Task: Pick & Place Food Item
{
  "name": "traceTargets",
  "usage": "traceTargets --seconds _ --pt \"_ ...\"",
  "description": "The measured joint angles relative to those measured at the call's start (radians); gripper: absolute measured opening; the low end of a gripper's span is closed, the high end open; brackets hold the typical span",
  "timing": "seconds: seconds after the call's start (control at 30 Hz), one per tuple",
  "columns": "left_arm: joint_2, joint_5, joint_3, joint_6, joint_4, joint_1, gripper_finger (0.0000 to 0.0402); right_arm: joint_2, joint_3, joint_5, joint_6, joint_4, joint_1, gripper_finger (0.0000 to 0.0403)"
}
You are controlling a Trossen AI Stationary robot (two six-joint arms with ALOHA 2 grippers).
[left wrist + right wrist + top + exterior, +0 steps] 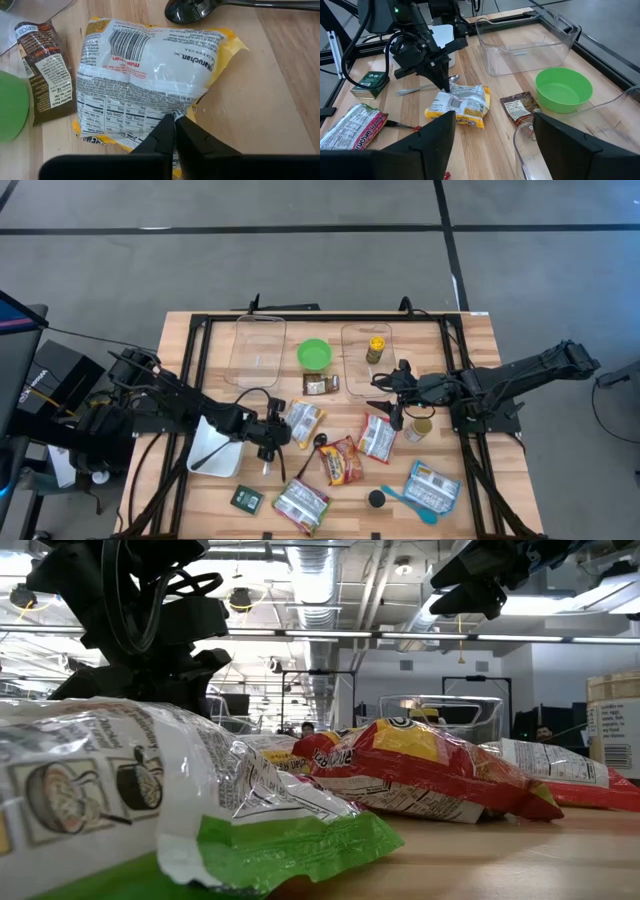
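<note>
High view: left gripper (272, 432) down on the counter (470, 350) near its middle, tip against the near-left edge of the yellow-and-white Maruchan ramen packet (303, 421). Packet flat, long axis slanting away from the jaws toward the two clear bins (260, 350) and the green bowl (314, 354). Black spoon (322, 442) just beside the packet. Right gripper (398, 392) above the counter to the packet's right, apart from it, beside the right-hand bin holding a yellow-capped bottle (376, 346). Left arm plainly the nearer one.

Low view: foreground filled by other snack packets; ramen packet not to be made out, nor the contact.

Left wrist view: jaws pressed together, tips meeting on the packet's crimped yellow edge, seemingly pinching the wrapper, though how much film lies between them cannot be told. Packet body stretching straight ahead of the jaws, barcode at the far end; brown spice sachet (46, 70) alongside, spoon bowl beyond.

Right wrist view: right jaws standing wide apart, nothing between them; left gripper seen across the counter, tip down on the packet's edge. Likely call for a lift from that thin edge, with a risk of the packet hanging and swinging.
</note>
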Motion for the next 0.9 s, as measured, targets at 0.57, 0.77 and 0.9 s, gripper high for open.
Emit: traceTargets --seconds 0.57,0.77,0.9 --pt "-0.253 0.001 0.000 -0.009 0.013 -0.001 0.0004 0.000 0.000 0.000 0.000 0.000 0.000 0.0260" --pt "-0.416 0.000 0.000 -0.006 0.087 0.004 0.0002 0.000 0.000 0.000 0.000 0.000 0.000 0.0260" --pt "-0.520 -0.024 0.000 0.006 0.102 0.014 0.0003 0.000 0.000 0.000 0.000 0.000 0.000 0.0260"
